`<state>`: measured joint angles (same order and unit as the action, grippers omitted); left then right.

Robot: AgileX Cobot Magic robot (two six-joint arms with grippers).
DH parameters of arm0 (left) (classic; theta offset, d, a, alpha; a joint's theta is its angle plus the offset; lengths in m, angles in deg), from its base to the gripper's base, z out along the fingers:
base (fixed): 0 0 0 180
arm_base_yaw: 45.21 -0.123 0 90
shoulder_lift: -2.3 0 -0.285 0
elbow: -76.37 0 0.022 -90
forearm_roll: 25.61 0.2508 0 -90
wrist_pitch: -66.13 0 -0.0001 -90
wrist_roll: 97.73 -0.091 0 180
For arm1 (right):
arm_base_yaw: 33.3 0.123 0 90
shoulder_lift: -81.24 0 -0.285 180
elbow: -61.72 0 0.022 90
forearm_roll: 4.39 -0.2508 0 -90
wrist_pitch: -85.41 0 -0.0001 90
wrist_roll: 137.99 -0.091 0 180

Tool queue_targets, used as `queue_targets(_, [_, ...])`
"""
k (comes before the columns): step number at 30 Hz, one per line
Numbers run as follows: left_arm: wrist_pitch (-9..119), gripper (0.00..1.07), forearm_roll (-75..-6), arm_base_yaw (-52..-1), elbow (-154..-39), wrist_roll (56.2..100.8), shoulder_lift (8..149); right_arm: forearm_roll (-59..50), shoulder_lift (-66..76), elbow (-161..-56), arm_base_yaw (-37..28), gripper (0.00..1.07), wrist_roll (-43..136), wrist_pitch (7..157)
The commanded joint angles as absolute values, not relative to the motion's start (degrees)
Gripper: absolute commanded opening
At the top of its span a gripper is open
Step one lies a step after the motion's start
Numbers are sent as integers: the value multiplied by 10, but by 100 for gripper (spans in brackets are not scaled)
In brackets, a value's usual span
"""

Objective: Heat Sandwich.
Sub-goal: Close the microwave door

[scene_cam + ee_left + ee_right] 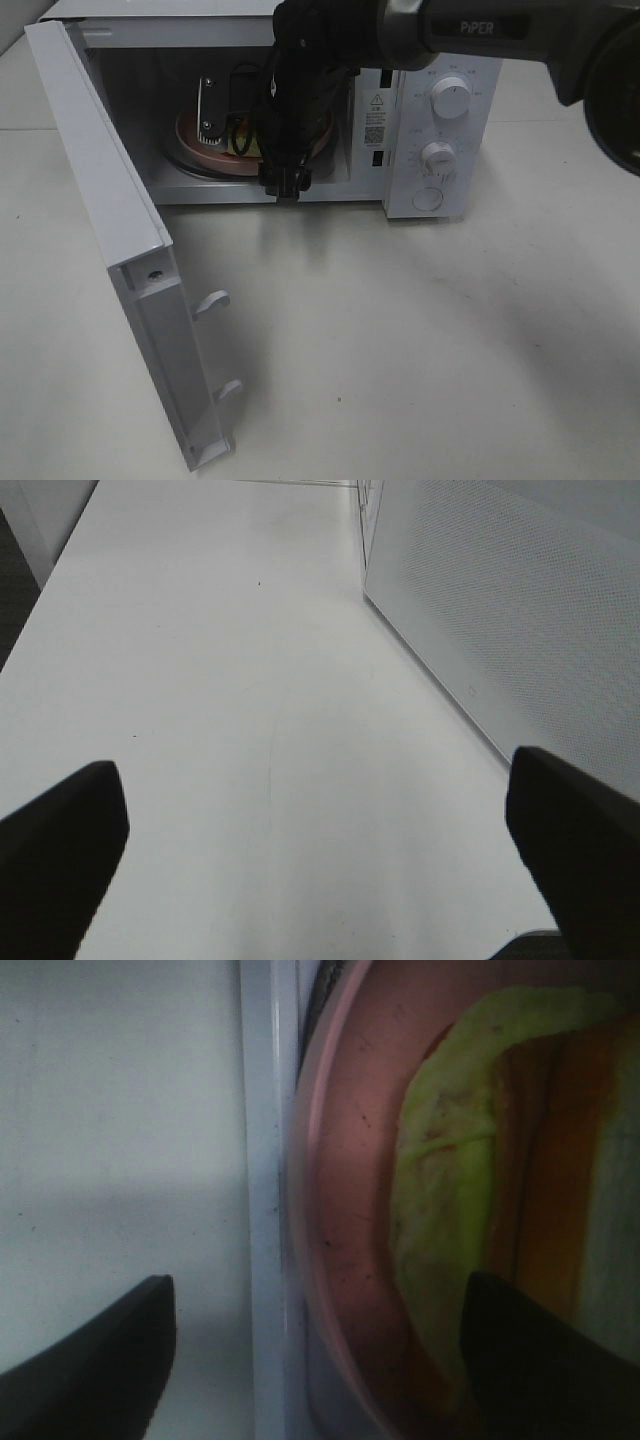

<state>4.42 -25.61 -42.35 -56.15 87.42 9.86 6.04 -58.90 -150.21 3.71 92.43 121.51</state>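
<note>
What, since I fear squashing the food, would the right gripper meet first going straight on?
Probably the pink plate at its rim, just past the microwave sill; the sandwich lies off to one side. Depth is unclear.

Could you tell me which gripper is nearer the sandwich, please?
Right. The right gripper is over the plate by the sandwich; the left gripper hovers over the table outside the microwave door.

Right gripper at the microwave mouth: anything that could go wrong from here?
1. The open right gripper straddles the microwave sill, one finger over the plate rim. Pulling back low could snag the plate and drag the sandwich out.
2. The arm fills the opening while the door stands wide. If the left gripper, open beside what looks like the door, pushes early, the door could hit the arm.
</note>
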Motion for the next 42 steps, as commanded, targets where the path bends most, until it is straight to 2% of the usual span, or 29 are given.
queue_targets(1, [47,98,-259,-425,-562,877,89,62,-559,-1459,42,75,916,1167])
queue_targets(11, [47,98,-259,-425,-562,877,89,59,-477,-1306,42,75,916,1084])
queue_targets(42, [47,98,-259,-425,-562,877,89,56,-228,-1009,42,75,888,1028])
